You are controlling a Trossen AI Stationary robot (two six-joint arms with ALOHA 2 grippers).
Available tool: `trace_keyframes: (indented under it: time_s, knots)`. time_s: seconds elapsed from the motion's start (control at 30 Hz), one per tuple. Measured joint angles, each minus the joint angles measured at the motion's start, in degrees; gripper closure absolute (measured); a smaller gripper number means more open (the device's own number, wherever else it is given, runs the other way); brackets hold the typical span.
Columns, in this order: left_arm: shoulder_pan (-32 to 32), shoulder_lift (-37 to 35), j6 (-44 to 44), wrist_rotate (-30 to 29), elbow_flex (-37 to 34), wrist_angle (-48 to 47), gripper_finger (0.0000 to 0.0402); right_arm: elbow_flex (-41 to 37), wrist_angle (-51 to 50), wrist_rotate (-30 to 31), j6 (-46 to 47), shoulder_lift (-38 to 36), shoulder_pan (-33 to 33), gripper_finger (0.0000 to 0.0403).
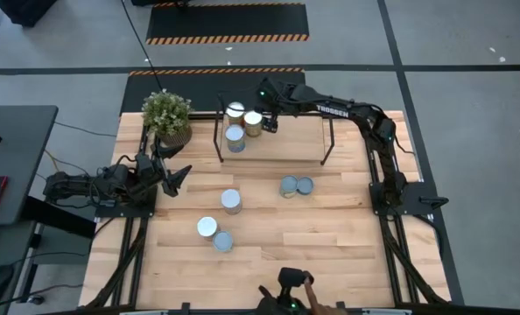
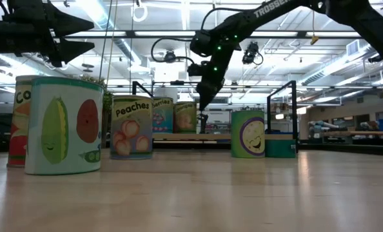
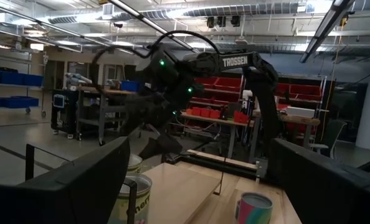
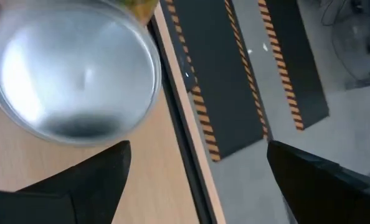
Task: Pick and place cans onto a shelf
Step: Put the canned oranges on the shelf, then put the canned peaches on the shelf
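- The right gripper (image 1: 270, 122) hangs over the shelf (image 1: 286, 140), its fingers (image 4: 79, 180) spread wide and holding nothing; one silver-topped can (image 4: 73, 78) sits just beside and below them, apart from both fingers.
- The left gripper (image 1: 179, 175) waits over the tabletop (image 1: 330, 236) near the potted plant (image 1: 166, 114), its fingers also apart and empty, well away from the right gripper.
- Eight cans show from above, each a small cylinder with a shiny round silver top.
- Three cans stand on the shelf close to the right gripper: one can (image 1: 253, 122) right next to it, another can (image 1: 235, 111) just beyond that, and a third can (image 1: 235, 138) beside them at the shelf's front edge.
- Five cans remain on the tabletop, farther from the right gripper: a touching pair (image 1: 296, 185) in front of the shelf, a single can (image 1: 231, 200) nearer the left gripper, and a second pair (image 1: 214, 233) farther out towards the tabletop's front.
- From table height the labels carry cartoon fruit and vegetables; one can (image 2: 131, 125) reads "Peaches".
- The shelf is a light wood board between thin black upright frames.
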Motion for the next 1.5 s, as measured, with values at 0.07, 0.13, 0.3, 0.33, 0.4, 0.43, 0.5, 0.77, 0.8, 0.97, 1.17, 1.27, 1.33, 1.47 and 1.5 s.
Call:
trace_keyframes:
  time_s: [0.07,0.13,0.3,0.33,0.4,0.43,0.5,0.77,0.8,0.97,1.17,1.27,1.33,1.47,1.5]
  knots:
    - [0.0,0.01,0.0,0.0,0.0,-0.04,0.001,-0.01,-3.69,1.58,-0.14,-0.39,0.57,0.0019]
    - [0.0,0.01,0.0,-0.02,0.0,-0.11,0.001,0.0,-7.4,1.84,1.2,-1.32,1.45,0.0019]
    - [0.0,0.01,0.06,-0.02,0.0,-0.14,0.001,0.0,-13.92,-4.36,7.21,-3.25,5.34,0.0019]
    - [0.0,0.01,0.04,0.0,0.0,-0.15,0.001,0.0,-14.79,-5.64,8.4,-3.54,6.37,0.0019]
    - [0.0,0.01,0.02,0.0,0.0,-0.15,0.001,0.02,-15.77,-7.93,10.86,-3.84,8.33,0.0019]
    - [0.0,0.01,0.01,0.0,0.0,-0.19,0.001,0.02,-16.34,-8.7,12.14,-3.85,9.23,0.0019]
    - [0.0,0.0,-0.24,-0.01,-0.01,-0.3,0.001,0.02,-18.41,-9.83,14.31,-3.83,11.02,0.0019]
    - [0.0,0.01,-0.34,-0.02,0.0,-0.44,0.001,0.02,-29.19,-9.57,16.18,-3.83,18.11,0.0019]
    - [0.0,0.0,-0.29,-0.02,0.0,-0.44,0.001,0.02,-30.07,-9.55,16.21,-3.83,18.87,0.0019]
    - [0.0,0.0,-0.34,-0.02,-0.01,-0.42,0.001,0.02,-32.7,-7.32,16.4,-4.19,22.39,0.0019]
    - [0.0,-0.01,-0.37,-0.02,0.0,-0.78,0.001,2.02,-37.29,-2.03,17.58,-6.32,26.04,0.0019]
    - [0.0,0.0,-0.41,0.0,0.0,-0.82,0.001,2.27,-36.74,-2.74,18.48,-8.36,26.79,0.0019]
    - [0.0,-0.01,-0.42,0.0,0.0,-0.86,0.001,2.27,-36.74,-4.03,19.57,-9.34,27.05,0.0019]
    - [0.0,-0.01,-0.43,0.0,0.0,-0.92,0.001,-0.51,-33.91,-5.13,21.44,-11.66,27.75,0.0019]
    - [0.0,0.0,-0.44,0.0,0.0,-0.9,0.001,-2.03,-32.22,-5.15,21.56,-12.35,28.13,0.0019]
